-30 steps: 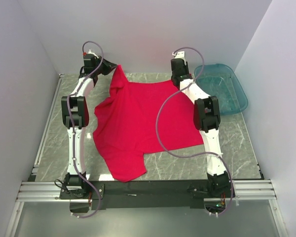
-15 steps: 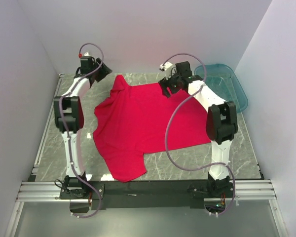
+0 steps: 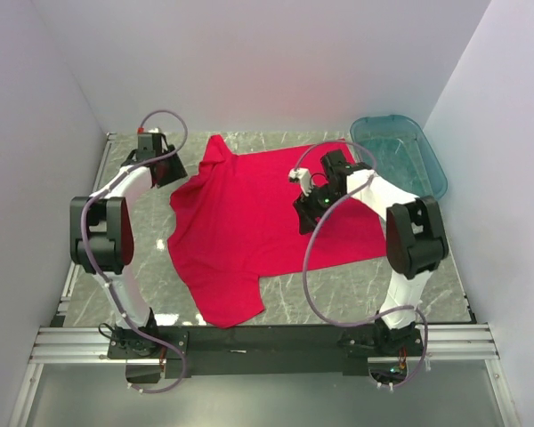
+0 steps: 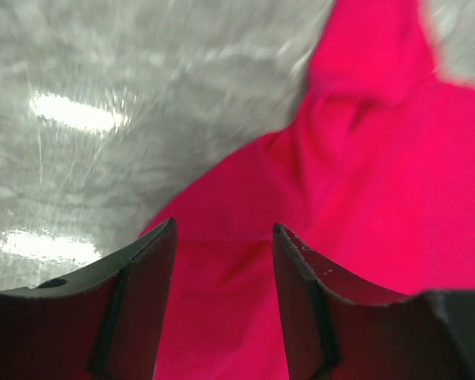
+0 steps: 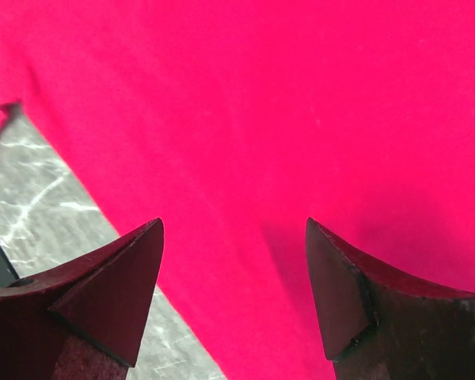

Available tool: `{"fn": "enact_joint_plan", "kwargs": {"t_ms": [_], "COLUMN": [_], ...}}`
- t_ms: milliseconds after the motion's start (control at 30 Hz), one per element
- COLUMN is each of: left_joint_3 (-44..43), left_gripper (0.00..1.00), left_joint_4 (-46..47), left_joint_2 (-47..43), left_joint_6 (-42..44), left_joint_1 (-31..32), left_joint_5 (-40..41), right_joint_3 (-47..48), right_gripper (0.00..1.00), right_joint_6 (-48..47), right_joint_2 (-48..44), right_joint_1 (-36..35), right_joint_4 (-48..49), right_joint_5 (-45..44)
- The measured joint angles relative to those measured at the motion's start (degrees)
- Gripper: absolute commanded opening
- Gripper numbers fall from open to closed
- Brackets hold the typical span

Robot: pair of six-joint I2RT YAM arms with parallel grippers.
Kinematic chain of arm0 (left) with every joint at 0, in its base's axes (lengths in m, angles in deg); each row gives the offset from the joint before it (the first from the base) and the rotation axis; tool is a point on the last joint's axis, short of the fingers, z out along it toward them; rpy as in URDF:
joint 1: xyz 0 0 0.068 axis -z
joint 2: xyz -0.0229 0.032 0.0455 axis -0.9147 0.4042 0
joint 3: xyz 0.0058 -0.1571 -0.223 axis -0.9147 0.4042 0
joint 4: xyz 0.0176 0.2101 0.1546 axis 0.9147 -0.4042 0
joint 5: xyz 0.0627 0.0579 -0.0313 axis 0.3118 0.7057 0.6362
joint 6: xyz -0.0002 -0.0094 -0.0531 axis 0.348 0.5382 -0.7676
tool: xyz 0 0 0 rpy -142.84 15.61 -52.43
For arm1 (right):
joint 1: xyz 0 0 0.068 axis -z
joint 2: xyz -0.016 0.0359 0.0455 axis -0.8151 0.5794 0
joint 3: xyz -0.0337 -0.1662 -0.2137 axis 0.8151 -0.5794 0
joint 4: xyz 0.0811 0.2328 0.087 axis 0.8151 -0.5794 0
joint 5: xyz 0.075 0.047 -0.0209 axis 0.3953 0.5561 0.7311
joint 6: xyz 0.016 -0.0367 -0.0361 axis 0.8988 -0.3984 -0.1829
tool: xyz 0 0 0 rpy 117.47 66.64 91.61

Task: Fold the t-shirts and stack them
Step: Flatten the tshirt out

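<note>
t-shirt point(image 3: 249, 231), red, lies spread on the marble table point(image 3: 98, 258). left gripper point(image 4: 224, 233): jaws apart, empty, the cloth's edge just ahead and below. view blurred, contact unclear. right gripper point(image 5: 233, 226): jaws apart, empty, cloth directly beneath, bare table lower left.

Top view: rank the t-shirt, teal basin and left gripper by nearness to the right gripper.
1. t-shirt, spread mid-table, directly beneath the right gripper.
2. teal basin, at the far right corner of the table.
3. left gripper, across the shirt, at its far left edge.
</note>
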Motion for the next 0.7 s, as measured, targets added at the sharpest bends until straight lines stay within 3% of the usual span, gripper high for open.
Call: {"fn": "enact_joint_plan", "kwargs": {"t_ms": [300, 700], "left_joint_3": [-4.66, -1.95], "left_gripper": [0.62, 0.64], "left_joint_4": [-5.03, -4.15], "left_joint_2": [8.85, 5.05], "left_joint_6": [11.17, 15.10], "left_joint_1": [0.61, 0.98], "left_joint_5": [-3.54, -7.67], "right_joint_3": [-1.33, -2.14], "right_gripper": [0.78, 0.78], "right_joint_6": [0.33, 0.85], "right_joint_2": [-5.81, -5.77], "right_joint_1": [0.50, 1.77], "right_joint_4": [0.24, 0.07], "right_joint_5": [1.27, 1.29]}}
